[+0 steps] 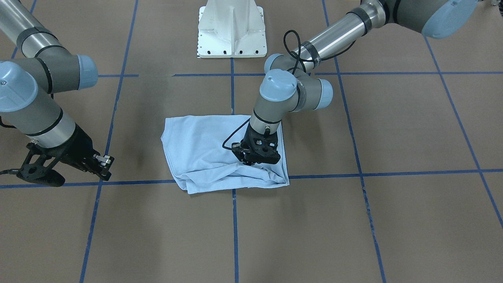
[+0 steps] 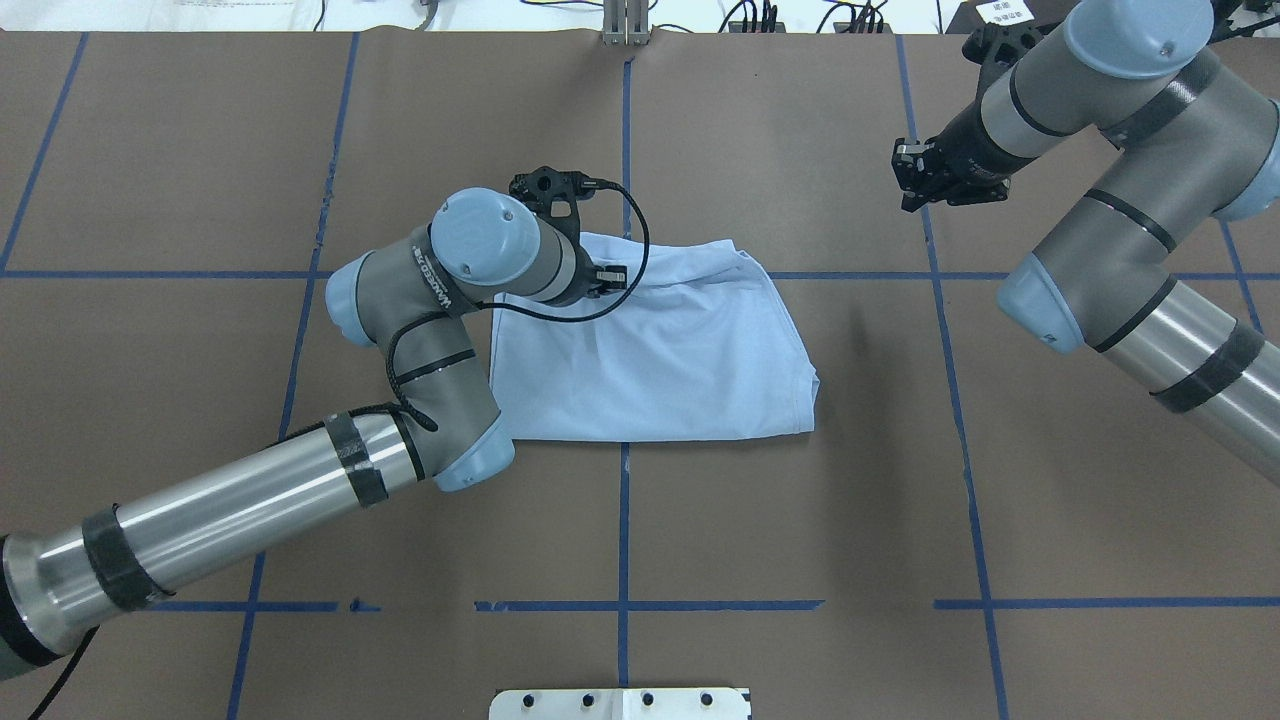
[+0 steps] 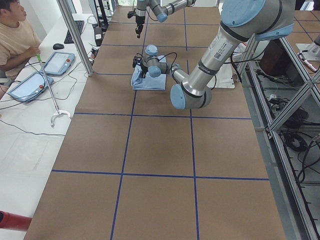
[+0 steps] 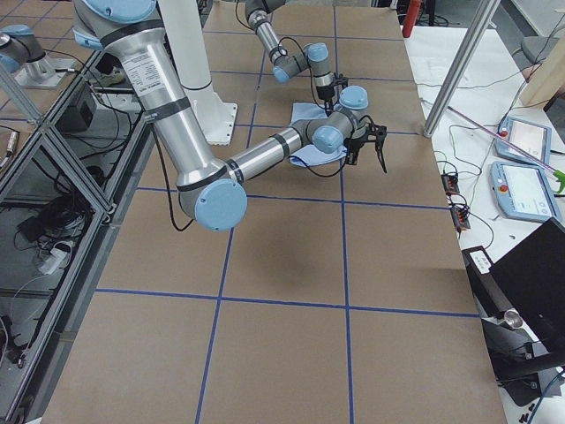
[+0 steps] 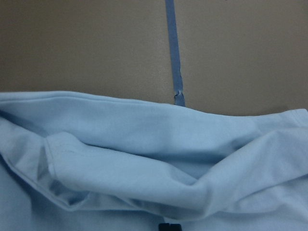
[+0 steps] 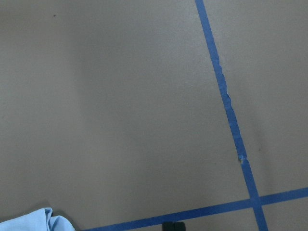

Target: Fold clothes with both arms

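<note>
In the front view the T-shirt (image 1: pixel 204 145) lies folded at mid-frame on the table (image 1: pixel 353 216). The left gripper (image 1: pixel 257 159) presses into its bunched lower edge — I cannot tell if the fingers pinch cloth. The right gripper (image 1: pixel 104 167) hangs at the left, apart from the shirt; its fingers are shut and empty. In the left wrist view, creased blue cloth fills the lower half.

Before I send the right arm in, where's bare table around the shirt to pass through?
Bare table lies between the T-shirt and the right gripper, and between the shirt's near edge and the white pedestal base. The shirt's other side is crowded: the left arm hangs over it, with the left gripper on its far edge.
</note>
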Robot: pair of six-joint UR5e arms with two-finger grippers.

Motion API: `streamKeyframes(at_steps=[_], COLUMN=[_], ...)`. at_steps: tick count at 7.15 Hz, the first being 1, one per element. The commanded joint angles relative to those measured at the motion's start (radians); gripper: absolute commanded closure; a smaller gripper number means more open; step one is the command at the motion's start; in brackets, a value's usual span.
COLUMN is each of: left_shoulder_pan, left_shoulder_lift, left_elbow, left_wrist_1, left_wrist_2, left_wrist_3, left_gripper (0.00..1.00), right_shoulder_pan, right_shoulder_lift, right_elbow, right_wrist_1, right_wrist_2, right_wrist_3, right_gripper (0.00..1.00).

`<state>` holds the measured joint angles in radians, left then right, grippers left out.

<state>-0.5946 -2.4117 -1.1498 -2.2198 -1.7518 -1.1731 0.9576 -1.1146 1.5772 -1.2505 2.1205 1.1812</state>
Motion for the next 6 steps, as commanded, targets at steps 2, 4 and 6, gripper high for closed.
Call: streamKeyframes(at_steps=[2,4,6], left_shoulder_pan=[-0.206,-0.215,-0.240], left_shoulder_lift=[-0.072,-0.064,0.070], left_elbow=[0.205,0.190,0.008], left_wrist_1=[-0.103,-0.106,-0.093], left_wrist_2=[-0.105,-0.110,-0.196], left_wrist_3=[0.206,0.210,0.211], left_gripper=[1.00,1.00,1.00], right_shoulder_pan=[-0.011,-0.013,0.003], right_shoulder_lift=[-0.001,-0.005,-0.034], right_elbow=[-0.006,-0.009,-0.009], right_wrist_1=[-0.001,-0.001,0.000], right_wrist_2=[-0.004,-0.004,-0.004], right_wrist_3=[0.001,0.001,-0.009], right_gripper=[1.00,1.00,1.00])
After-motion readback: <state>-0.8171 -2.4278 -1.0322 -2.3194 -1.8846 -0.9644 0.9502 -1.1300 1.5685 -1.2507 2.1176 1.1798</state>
